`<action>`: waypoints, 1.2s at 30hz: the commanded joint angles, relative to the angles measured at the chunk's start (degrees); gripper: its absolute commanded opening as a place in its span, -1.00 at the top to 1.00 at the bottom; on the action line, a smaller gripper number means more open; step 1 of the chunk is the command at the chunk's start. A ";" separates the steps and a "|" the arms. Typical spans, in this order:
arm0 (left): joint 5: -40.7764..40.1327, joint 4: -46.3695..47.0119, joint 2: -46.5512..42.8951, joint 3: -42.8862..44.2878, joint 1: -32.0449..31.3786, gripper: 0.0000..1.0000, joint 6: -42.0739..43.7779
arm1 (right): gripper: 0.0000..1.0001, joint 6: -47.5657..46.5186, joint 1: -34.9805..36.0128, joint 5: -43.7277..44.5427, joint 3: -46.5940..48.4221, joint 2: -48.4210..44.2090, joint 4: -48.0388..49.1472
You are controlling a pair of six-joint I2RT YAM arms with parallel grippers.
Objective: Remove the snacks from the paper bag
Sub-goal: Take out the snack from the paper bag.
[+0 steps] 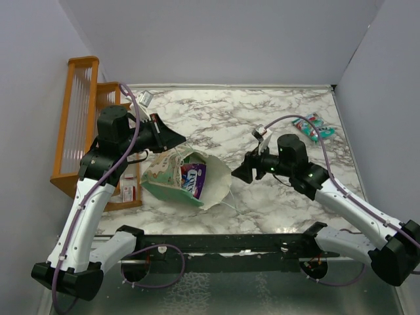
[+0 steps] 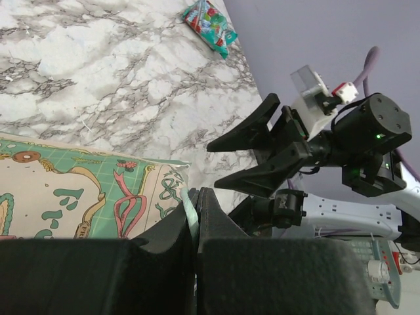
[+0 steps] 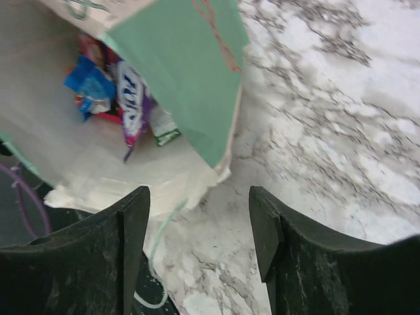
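Note:
The mint-green paper bag [image 1: 172,176] lies on its side with its white mouth open to the right. My left gripper [image 1: 178,140] is shut on the bag's string handle; in the left wrist view the mint strand [image 2: 189,211] sits pinched between the jaws. Several snacks [image 3: 115,88] lie inside the bag, among them a purple packet [image 1: 193,178]. One teal packet [image 1: 314,126] lies on the table at the back right. My right gripper [image 1: 237,172] is open and empty, just right of the bag's mouth, its fingers [image 3: 131,223] above the marble.
An orange wooden rack [image 1: 79,125] stands along the left wall. A small red-and-white box [image 1: 129,191] lies by its near end. The bag's other string handle [image 3: 154,259] trails on the marble.

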 commanded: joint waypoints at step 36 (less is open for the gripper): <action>-0.65 1.17 -1.00 1.49 -0.28 1.00 0.34 | -0.06 26.16 26.50 36.70 -5.12 25.02 45.05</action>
